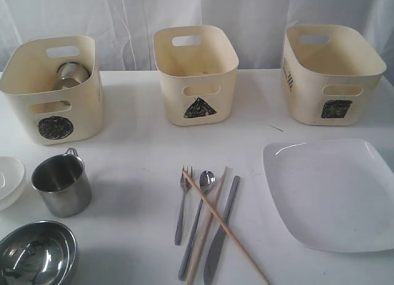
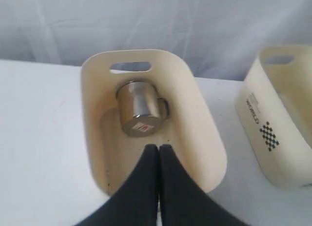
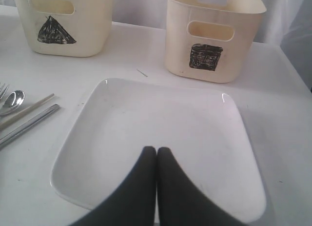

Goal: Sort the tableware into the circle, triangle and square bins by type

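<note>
one steel mug [image 2: 140,111] lies on its side in the circle bin [image 2: 201,133] at the table's back left corner, seemingly sorted as a cup. the left gripper [image 2: 158,149] points toward it from the front, fingers together, empty. the right gripper [image 3: 156,151], fingers likewise pressed together, hovers in front of the plate [image 3: 161,113] near the front right corner, probably its next pickup.

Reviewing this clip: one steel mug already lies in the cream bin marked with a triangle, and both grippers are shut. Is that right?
Wrong bin. The exterior view shows the steel mug lying in the cream bin marked with a circle, not the triangle-marked bin. The left gripper and right gripper are indeed both shut.
</note>
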